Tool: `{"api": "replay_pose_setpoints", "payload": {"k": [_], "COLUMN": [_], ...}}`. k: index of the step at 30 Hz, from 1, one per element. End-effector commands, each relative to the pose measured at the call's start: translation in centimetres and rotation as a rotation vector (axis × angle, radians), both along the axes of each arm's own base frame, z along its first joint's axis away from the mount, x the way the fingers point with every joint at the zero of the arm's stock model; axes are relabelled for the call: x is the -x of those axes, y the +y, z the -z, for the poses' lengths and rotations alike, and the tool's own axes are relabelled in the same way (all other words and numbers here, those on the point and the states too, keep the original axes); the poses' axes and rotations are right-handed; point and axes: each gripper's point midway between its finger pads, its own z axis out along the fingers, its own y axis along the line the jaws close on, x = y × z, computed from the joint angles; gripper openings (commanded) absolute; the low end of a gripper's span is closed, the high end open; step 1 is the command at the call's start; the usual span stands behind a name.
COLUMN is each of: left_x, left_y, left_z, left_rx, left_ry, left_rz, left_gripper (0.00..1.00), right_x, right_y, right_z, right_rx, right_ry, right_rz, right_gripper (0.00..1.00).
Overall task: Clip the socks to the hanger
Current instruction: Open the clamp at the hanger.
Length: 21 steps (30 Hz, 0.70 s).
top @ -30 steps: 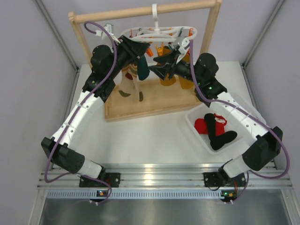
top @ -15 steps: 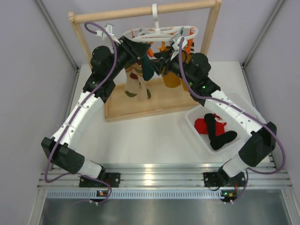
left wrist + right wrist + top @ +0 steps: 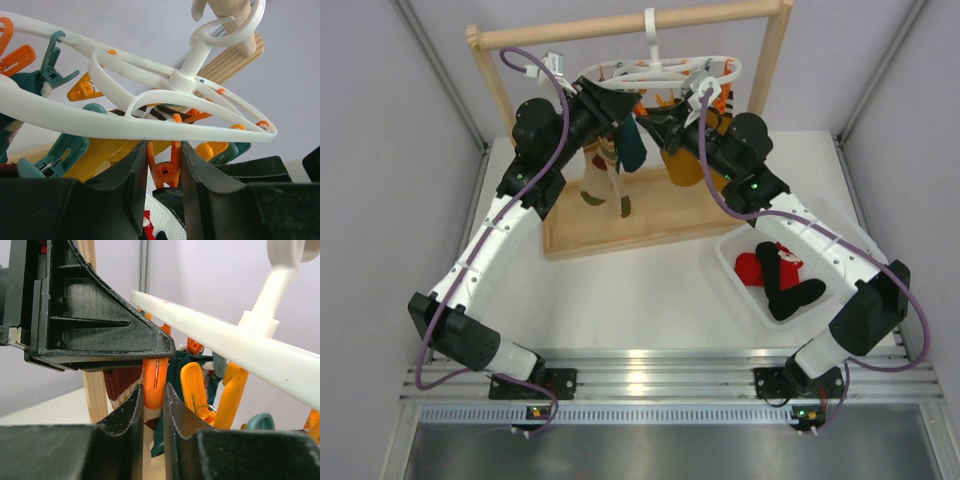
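The white ring hanger hangs by its hook from the wooden rack, and both grippers meet under its front rim. My left gripper is shut on the handles of an orange clip just below the hanger's rim. My right gripper is shut on the lower end of that same orange clip, right under the left gripper's finger. No sock shows in either jaw. Black socks and red socks lie in the white bin.
The wooden rack frame stands on its base board at the back. Mustard-yellow socks, a striped sock and a teal sock hang from other clips. The white bin sits at the right.
My right gripper has moved slightly toward the back at the hanger beside the left gripper, and its jaws have narrowed onto the orange clip. The left arm has stayed put; the hanging socks sway.
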Motion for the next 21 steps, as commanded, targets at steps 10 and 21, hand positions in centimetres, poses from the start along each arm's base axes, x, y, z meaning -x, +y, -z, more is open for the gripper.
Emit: {"api": "replay_pose_setpoints", "payload": {"k": [10,21], "left_x": [1.0,0.7], "left_y": [1.8,2.6], "left_z": [-4.4,-6.0], "left_rx": [0.091,0.145], "left_ry": [-0.081,-0.097], "left_rz": [-0.064,-0.070], "left_gripper": [0.31,0.45], "right_x": [0.3,0.0], "right_y": [-0.4,-0.6], "right_z": [-3.2,-2.4], "right_rx": [-0.018,-0.004], "right_ry": [-0.185,-0.188], "right_rz": [0.079,0.102], "right_gripper": [0.00,0.00]}}
